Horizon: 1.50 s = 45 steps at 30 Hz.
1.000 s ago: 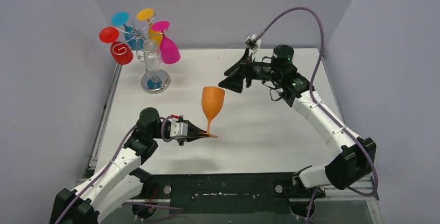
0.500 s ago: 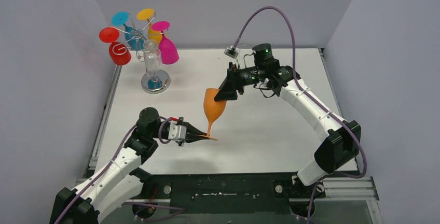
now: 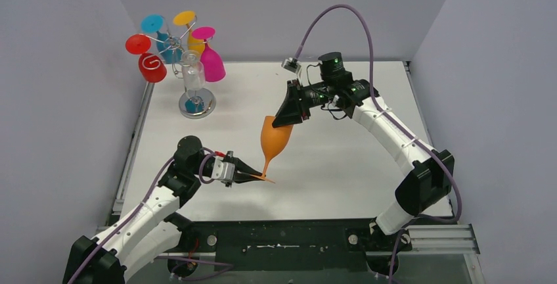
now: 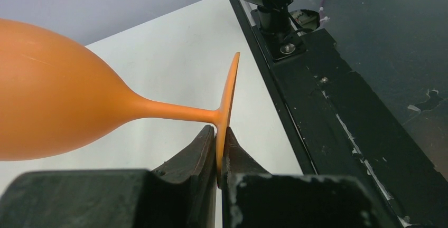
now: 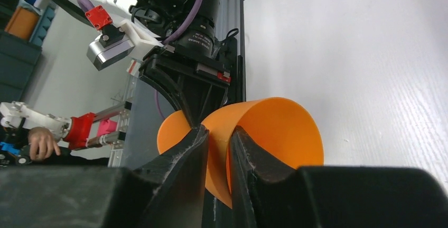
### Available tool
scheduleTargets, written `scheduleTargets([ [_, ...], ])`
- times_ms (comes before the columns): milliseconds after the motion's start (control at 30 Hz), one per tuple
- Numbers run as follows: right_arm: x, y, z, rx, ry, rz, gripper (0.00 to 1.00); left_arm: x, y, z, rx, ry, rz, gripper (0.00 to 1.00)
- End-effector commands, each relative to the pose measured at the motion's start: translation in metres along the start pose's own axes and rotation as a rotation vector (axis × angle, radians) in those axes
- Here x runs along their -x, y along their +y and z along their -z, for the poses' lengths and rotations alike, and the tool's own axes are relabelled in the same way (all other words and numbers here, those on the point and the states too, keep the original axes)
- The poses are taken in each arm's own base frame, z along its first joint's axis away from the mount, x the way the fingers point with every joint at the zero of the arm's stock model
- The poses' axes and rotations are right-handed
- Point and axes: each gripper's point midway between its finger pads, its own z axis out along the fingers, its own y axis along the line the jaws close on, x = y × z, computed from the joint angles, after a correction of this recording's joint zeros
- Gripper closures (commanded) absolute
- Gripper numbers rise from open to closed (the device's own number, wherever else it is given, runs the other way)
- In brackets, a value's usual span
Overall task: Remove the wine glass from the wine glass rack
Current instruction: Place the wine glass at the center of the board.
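Wine glass (image 3: 272, 141) foot pinched in left tool (image 4: 219, 134), rim, partly hidden, pinched by right tool (image 5: 217, 134)

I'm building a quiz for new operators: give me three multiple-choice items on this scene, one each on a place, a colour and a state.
1. Where on the table is the wine glass rack? A far left corner; B centre; C near right corner.
2. What colour is the held wine glass? A pink; B clear; C orange.
3. The left gripper is: A open; B shut on the glass's foot; C shut on its rim.
Answers: A, it stands at the far left; C, the bowl is orange; B, the fingers pinch the foot.
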Motion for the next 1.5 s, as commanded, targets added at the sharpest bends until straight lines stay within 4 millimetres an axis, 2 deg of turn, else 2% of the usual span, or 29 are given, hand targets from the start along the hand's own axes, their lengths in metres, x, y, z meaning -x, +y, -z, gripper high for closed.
scheduleTargets([
  [0, 0.009, 0.029, 0.001, 0.119, 0.002, 0.031, 0.82, 0.015, -0.001, 0.000, -0.023, -0.019, -0.038, 1.00],
  [200, 0.004, 0.040, 0.001, 0.174, 0.007, 0.026, 1.00, 0.015, 0.000, 0.000, -0.009, -0.010, -0.036, 1.00],
  [333, 0.006, 0.040, 0.003, 0.131, -0.009, 0.041, 1.00, 0.013, 0.004, 0.001, 0.018, 0.000, -0.043, 1.00],
  [367, 0.006, 0.039, 0.003, 0.115, -0.016, 0.044, 1.00, 0.013, 0.004, 0.001, 0.021, 0.001, -0.042, 0.95],
  [400, 0.007, 0.038, 0.003, 0.100, -0.024, 0.046, 1.00, 0.013, 0.004, 0.001, 0.024, 0.003, -0.041, 0.83],
  [467, 0.009, 0.036, 0.003, 0.079, -0.042, 0.036, 1.00, 0.013, 0.006, 0.002, 0.041, 0.010, -0.036, 0.73],
  [567, 0.011, 0.030, 0.002, 0.039, -0.066, 0.039, 1.00, 0.018, 0.008, 0.005, 0.067, 0.016, -0.050, 0.46],
  [700, 0.014, 0.011, 0.005, -0.077, -0.092, 0.040, 1.00, 0.017, 0.014, 0.014, 0.145, 0.091, -0.058, 0.18],
  [833, 0.014, -0.023, 0.012, -0.269, -0.115, 0.038, 1.00, 0.002, 0.018, 0.025, 0.236, 0.175, -0.002, 0.08],
  [900, 0.014, -0.047, 0.019, -0.409, -0.137, 0.031, 1.00, -0.003, 0.028, 0.034, 0.326, 0.214, 0.017, 0.06],
  [967, 0.016, -0.070, 0.029, -0.545, -0.168, 0.035, 1.00, -0.006, 0.047, 0.047, 0.488, 0.235, 0.047, 0.03],
  [1067, 0.018, -0.117, 0.058, -0.835, -0.242, 0.018, 1.00, 0.000, 0.074, 0.070, 0.738, 0.187, 0.085, 0.03],
  [1133, 0.017, -0.146, 0.083, -1.036, -0.278, -0.006, 1.00, 0.000, 0.085, 0.087, 0.875, 0.168, 0.110, 0.02],
  [1233, 0.014, -0.180, 0.117, -1.286, -0.302, -0.021, 1.00, 0.004, 0.096, 0.112, 1.039, 0.152, 0.115, 0.03],
  [1333, 0.015, -0.204, 0.132, -1.416, -0.308, -0.020, 1.00, 0.007, 0.105, 0.139, 1.203, 0.114, 0.151, 0.03],
  [1467, 0.017, -0.232, 0.140, -1.515, -0.316, -0.023, 1.00, 0.006, 0.112, 0.171, 1.367, 0.046, 0.221, 0.03],
])
